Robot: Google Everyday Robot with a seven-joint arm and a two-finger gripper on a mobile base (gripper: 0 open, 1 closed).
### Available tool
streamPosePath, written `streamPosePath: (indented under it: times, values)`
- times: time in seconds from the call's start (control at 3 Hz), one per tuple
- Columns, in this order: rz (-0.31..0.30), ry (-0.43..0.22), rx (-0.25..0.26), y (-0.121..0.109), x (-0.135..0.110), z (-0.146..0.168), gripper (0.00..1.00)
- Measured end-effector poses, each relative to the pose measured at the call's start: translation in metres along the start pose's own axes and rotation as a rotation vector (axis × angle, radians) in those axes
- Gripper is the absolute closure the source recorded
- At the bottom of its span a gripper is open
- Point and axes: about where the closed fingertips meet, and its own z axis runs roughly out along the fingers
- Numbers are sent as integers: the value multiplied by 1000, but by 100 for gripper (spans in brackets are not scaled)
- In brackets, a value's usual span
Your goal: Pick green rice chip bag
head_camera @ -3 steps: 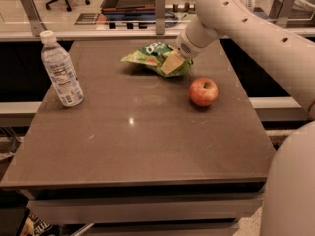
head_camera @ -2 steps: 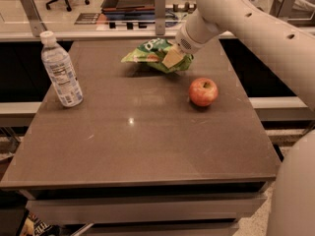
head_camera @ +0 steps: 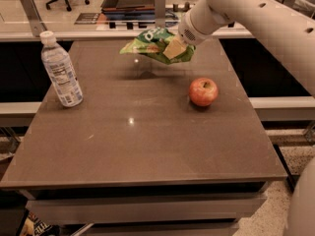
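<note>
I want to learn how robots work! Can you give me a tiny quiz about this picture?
1. True or false: the green rice chip bag lies flat on the table.
2. The gripper is: A) open, empty; B) shut on the bag; C) holding a spoon.
3. How many things rest on the table?
Key: 1 false, it's up in the air; 2 B; 3 two, the water bottle and the red apple.

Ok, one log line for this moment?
end effector: shut on green rice chip bag | bag: held above table, far side | apple: on table | water bottle: upright on table
</note>
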Motion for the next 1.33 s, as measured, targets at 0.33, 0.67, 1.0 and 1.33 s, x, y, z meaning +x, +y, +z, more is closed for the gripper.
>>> streamPosePath:
  times: [0.33, 0.67, 1.0, 1.33]
  values:
    - [-24, -36, 25, -2, -11, -19, 100]
    - [-43, -63, 50, -4, -20, -36, 100]
    - [-63, -81, 75, -4, -30, -51, 100]
    - [-64, -82, 76, -3, -31, -52, 100]
